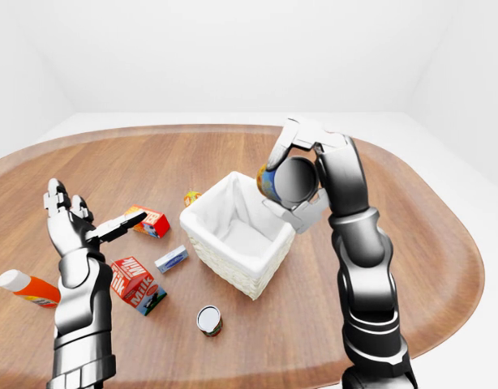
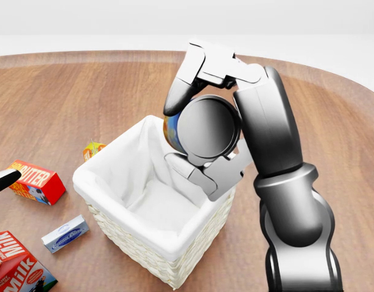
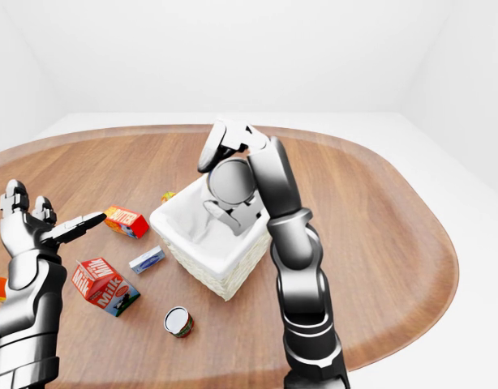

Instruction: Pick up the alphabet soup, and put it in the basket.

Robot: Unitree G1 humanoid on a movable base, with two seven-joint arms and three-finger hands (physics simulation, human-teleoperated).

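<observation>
I am gripping the alphabet soup [image 2: 170, 129] in my right hand [image 2: 202, 131], fingers wrapped round the can, holding it above the basket [image 2: 114, 228] and over its right rim in the head view, while my left hand [image 1: 70, 220] is hanging open, well apart at the left. The can seems to be lying tilted, its long axis running roughly left to right with the hidden end facing my palm, though the hand is covering most of it. If I am letting go here, I am risking it striking the rim, bouncing out or tipping the light basket.
</observation>
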